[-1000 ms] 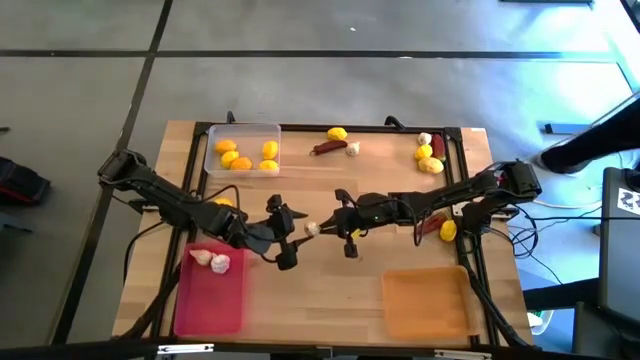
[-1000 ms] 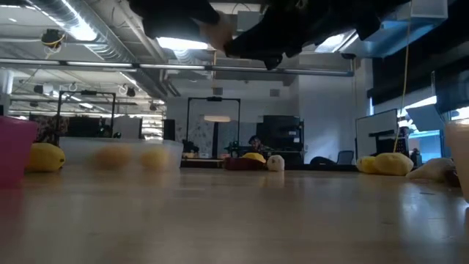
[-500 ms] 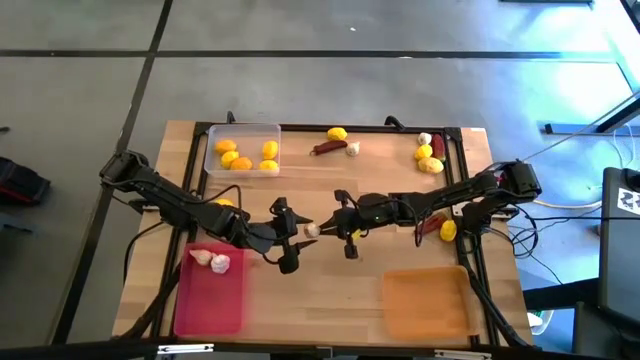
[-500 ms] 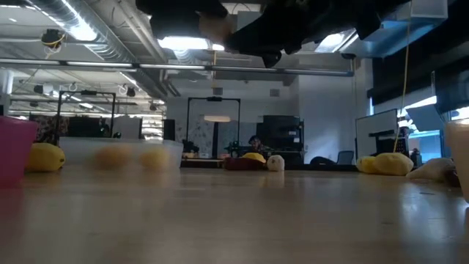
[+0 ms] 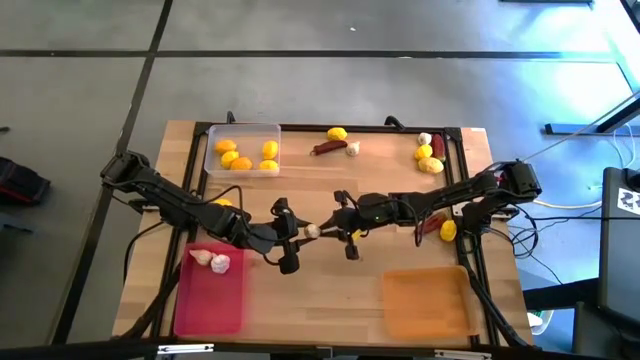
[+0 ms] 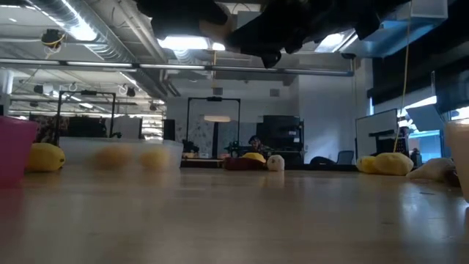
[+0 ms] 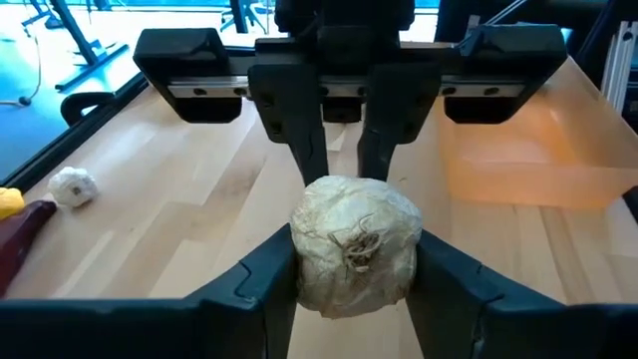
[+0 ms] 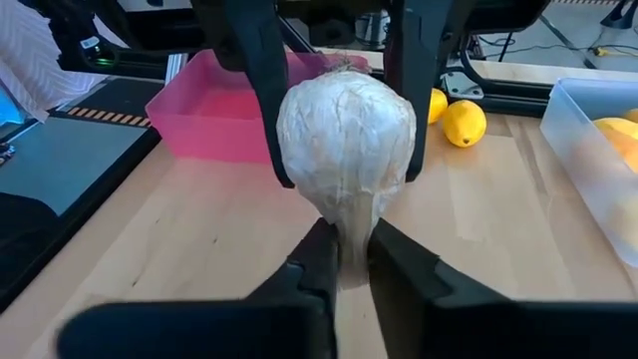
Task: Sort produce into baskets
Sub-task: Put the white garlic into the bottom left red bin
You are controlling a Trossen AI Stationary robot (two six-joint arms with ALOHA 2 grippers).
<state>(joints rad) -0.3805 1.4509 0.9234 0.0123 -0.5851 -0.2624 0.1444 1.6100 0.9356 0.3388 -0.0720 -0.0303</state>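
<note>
Sorting is partly done: with lemons in the clear basket [image 5: 241, 150] and two bulbs in the pink basket [image 5: 211, 296], the left pincer [image 5: 290, 242] and right pincer [image 5: 335, 222] both pinch a garlic bulb [image 5: 312, 230] above mid-table, while the orange basket [image 5: 426, 302] is bare and produce lies loose on the bench [image 5: 320, 285].

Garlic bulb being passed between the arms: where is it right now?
The garlic bulb is mid-table in the high view, above the wood, between the left gripper and right gripper, both gripping it.
</note>
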